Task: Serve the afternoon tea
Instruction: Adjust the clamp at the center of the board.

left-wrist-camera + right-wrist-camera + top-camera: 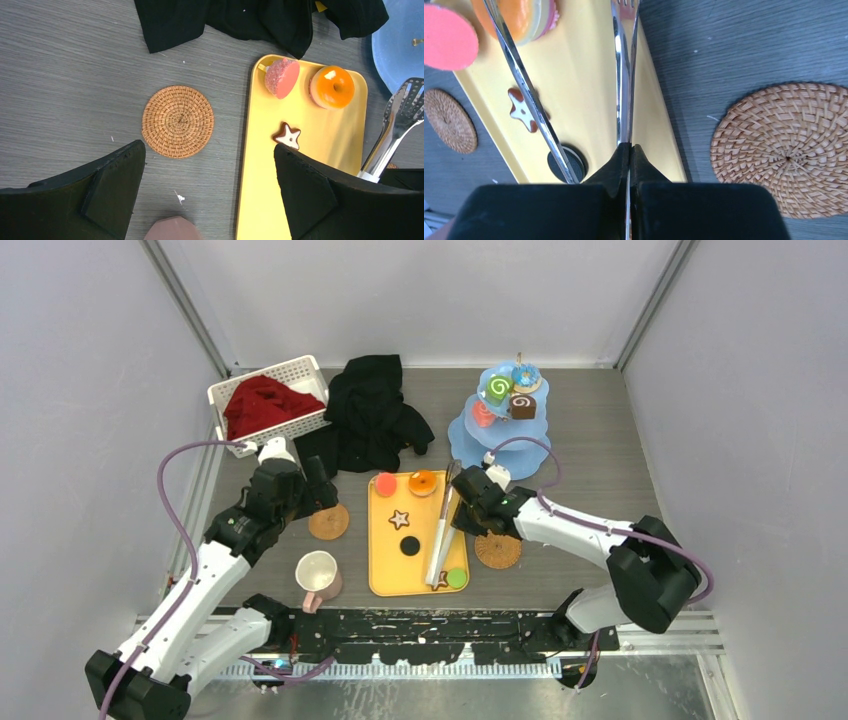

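1. Well, the table (600,440) is grey wood-grain board, boxed in by plain pale walls (90,360); metal struts run up the back corners.
2. The left gripper (209,150) hangs above it with its fingers (100,195) spread wide and nothing between them; a woven coaster (178,121) lies just beyond the left finger; the yellow tray (260,200) runs under the right one.
3. Beyond that right finger, on the tray, the star cookie (287,136) is closest; the pink sweet (281,77) and orange donut (332,87) sit side by side at the far end; a black cloth (235,20) lies past them.
4. The right gripper (628,147) has its fingers (659,205) pressed together on one arm of the metal tongs (623,75); the other arm splays off to their left over the tray; a second coaster (789,150) lies on bare table to their right.
5. Past those fingers, toward the back wall, stands the tiered stand (470,440); it carries a green swirl roll (499,389), a blue donut (526,375) and a brown cube (522,406).
6. The cream mug (319,575) rests behind the left fingers, nearer the arm bases; a white basket (290,368) with a red cloth (262,402) sits far ahead of them.
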